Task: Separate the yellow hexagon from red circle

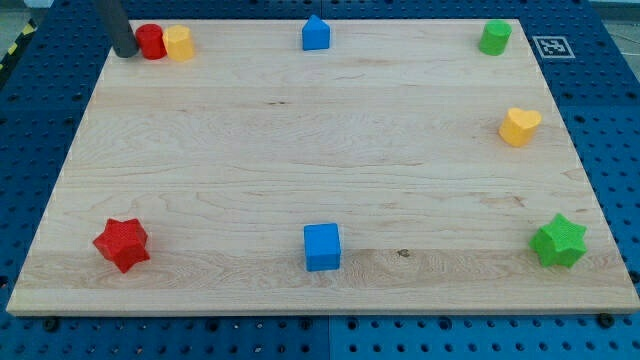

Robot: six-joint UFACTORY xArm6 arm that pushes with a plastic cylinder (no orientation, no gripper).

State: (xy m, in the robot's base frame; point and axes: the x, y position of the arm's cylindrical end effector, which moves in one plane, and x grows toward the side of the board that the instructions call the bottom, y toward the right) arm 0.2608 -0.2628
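The red circle (150,42) and the yellow hexagon (179,43) sit side by side, touching, at the top left corner of the wooden board (300,150). The hexagon is on the circle's right. The dark rod comes down from the view's top edge, and my tip (124,52) rests just left of the red circle, touching or nearly touching it.
A blue house-shaped block (316,33) is at top centre, a green block (494,38) at top right, a yellow heart (520,126) at the right edge, a green star (558,241) at bottom right, a blue cube (322,246) at bottom centre, a red star (122,244) at bottom left.
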